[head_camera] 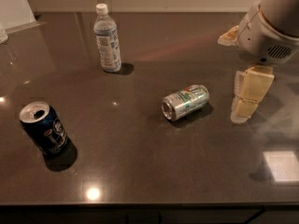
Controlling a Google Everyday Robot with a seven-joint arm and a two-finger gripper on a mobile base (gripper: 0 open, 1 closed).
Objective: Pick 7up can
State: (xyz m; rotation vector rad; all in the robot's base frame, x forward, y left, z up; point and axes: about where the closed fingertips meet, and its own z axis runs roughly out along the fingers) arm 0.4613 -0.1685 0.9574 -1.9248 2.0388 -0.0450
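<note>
The 7up can (pixel 185 101) is silver with green lettering and a red spot. It lies on its side near the middle of the dark table (pixel 140 171), its top end facing front-left. My gripper (pixel 246 105), cream-coloured, hangs below the white arm housing (pixel 267 35) at the right. It is to the right of the can, a short gap away, and holds nothing that I can see.
A dark blue can (pixel 43 129) with a white label stands upright and opened at the front left. A clear plastic bottle (pixel 107 40) with a white cap stands at the back left. The table's front edge runs along the bottom.
</note>
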